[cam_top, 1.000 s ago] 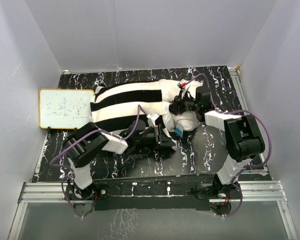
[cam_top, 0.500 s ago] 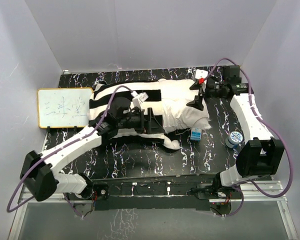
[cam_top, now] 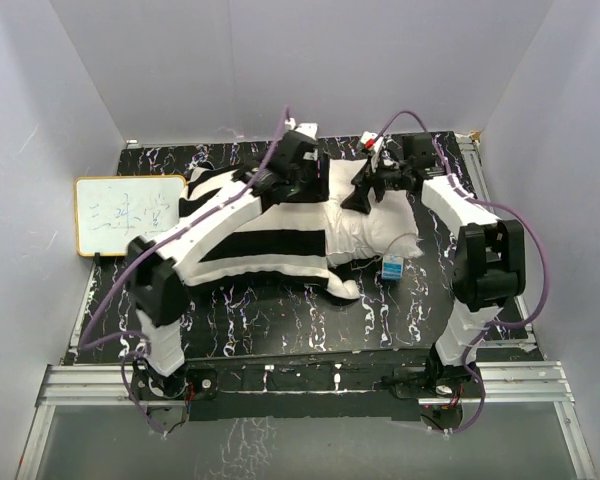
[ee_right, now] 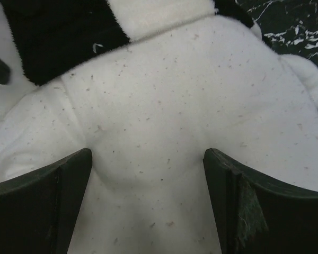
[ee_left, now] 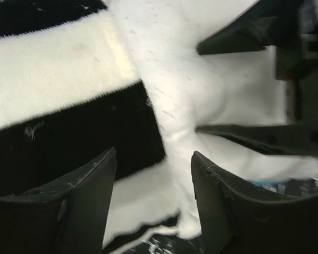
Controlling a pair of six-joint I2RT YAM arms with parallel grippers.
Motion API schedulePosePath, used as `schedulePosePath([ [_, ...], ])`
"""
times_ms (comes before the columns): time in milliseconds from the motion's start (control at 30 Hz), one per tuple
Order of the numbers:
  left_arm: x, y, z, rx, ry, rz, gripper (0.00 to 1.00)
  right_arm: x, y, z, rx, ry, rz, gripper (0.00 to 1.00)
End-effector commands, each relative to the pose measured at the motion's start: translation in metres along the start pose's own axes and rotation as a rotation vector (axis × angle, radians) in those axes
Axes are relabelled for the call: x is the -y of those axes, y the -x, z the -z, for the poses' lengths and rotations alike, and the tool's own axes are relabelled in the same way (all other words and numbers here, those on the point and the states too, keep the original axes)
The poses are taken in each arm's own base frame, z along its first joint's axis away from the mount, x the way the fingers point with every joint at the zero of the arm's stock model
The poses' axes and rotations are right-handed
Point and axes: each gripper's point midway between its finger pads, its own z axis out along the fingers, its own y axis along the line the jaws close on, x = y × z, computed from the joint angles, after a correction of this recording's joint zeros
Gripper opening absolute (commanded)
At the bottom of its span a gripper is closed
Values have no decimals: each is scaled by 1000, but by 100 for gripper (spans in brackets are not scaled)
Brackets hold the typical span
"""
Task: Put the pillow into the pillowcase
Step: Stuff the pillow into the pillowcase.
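The black-and-white striped pillowcase [cam_top: 250, 235] lies across the black table, and the plain white pillow [cam_top: 375, 230] sticks out of its right end. My left gripper [cam_top: 315, 182] hovers open over the far edge of the pillowcase mouth. In the left wrist view its jaws [ee_left: 153, 159] frame a white stripe of the pillowcase [ee_left: 53, 79] next to the pillow [ee_left: 201, 95]. My right gripper [cam_top: 365, 195] is open just to its right. Its fingertips [ee_right: 147, 159] rest on the pillow [ee_right: 175, 95], which bulges between them, with the pillowcase [ee_right: 69, 37] beyond.
A small whiteboard [cam_top: 130, 217] with an orange rim leans at the table's left edge. A little blue-and-white box [cam_top: 391, 268] lies by the pillow's near right corner. White walls close in the marbled table [cam_top: 280, 320] on three sides.
Both grippers have opened. The left arm swung from the pillowcase's near edge over to its far edge. The right arm swung out to the right, then came back over the pillow.
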Motion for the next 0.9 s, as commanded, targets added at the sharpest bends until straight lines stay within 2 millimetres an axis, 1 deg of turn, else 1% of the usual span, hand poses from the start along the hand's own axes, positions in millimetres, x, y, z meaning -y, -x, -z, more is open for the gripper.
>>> schedulePosePath([
  [0,-40,-18,-32,-114,222,-143,53,21,-14,-13,16,-85,-50,87],
  [67,-45,-20,-43,-142,260,-174,49,16,-28,-17,3,-74,-78,81],
  [100,-46,-16,-47,-143,275,-186,44,14,-33,-18,1,-71,-89,77],
  [167,-49,-16,-51,-155,303,-203,28,6,-43,-21,-8,-64,-106,71],
  [200,-49,-14,-51,-155,304,-206,19,5,-46,-23,-12,-66,-109,65],
  [233,-47,-11,-50,-151,297,-205,11,3,-49,-25,-18,-67,-115,58],
  [267,-43,-9,-49,-147,283,-202,5,2,-52,-27,-25,-72,-122,48],
  [333,-30,-5,-46,-143,222,-187,0,1,-57,-32,-40,-76,-137,30],
  [367,-21,-3,-44,-141,177,-178,0,0,-59,-35,-45,-76,-148,21],
  [433,4,1,-38,-131,65,-158,0,-4,-60,-42,-45,-62,-168,9],
  [467,19,3,-35,-126,1,-150,0,-7,-58,-45,-41,-53,-176,8],
  [533,48,9,-28,-112,-133,-131,0,-14,-47,-53,-14,-34,-181,8],
  [567,63,13,-25,-108,-205,-116,0,-17,-36,-56,19,-18,-190,8],
  [633,93,17,-23,-115,-348,-75,0,-21,-5,-58,111,12,-230,8],
  [667,106,17,-24,-127,-413,-54,0,-21,14,-56,165,25,-241,8],
  [700,117,16,-30,-144,-467,-35,0,-22,30,-54,213,38,-269,8],
  [733,126,15,-33,-157,-510,-19,0,-23,48,-52,263,49,-282,8],
  [800,132,11,-44,-172,-554,11,0,-28,69,-45,330,68,-299,8],
  [867,130,10,-52,-175,-589,57,0,-27,71,-40,346,55,-281,8],
])
